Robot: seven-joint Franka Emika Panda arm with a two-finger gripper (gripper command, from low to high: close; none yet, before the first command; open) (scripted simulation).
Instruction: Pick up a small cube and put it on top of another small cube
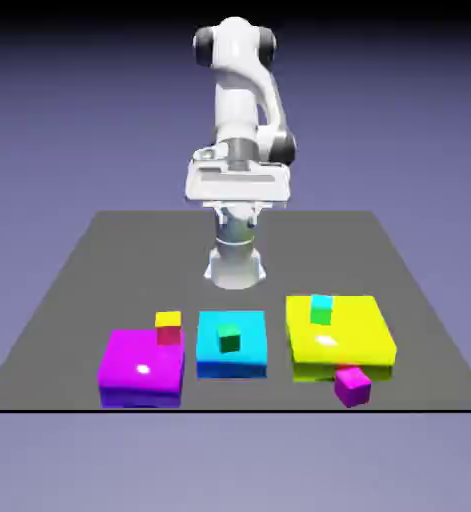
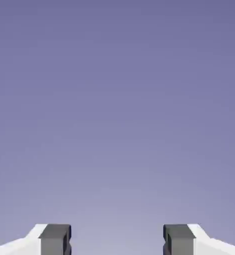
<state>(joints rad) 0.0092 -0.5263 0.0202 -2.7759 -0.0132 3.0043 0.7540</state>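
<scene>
Gripper (image 2: 117,241) hanging wide open and empty above the table (image 1: 79,290); you are starting from nothing stacked by it (magenta cube (image 1: 352,385) sitting loose just beside the yellow block (image 1: 364,345)).

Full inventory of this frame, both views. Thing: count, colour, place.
table: 1, grey, under everything
magenta slab: 1, magenta, exterior view's left
cyan slab: 1, cyan, middle
yellow slab: 1, yellow, exterior view's right
red cube: 1, red, magenta slab's far right corner
green cube: 1, dark green, on cyan slab
teal cube: 1, teal-green, on yellow slab's far side
magenta cube: 1, magenta, on table at yellow slab's near edge
arm: 1, white, base near table's middle
pincer: 1, grey tips, open, empty, facing backdrop
</scene>
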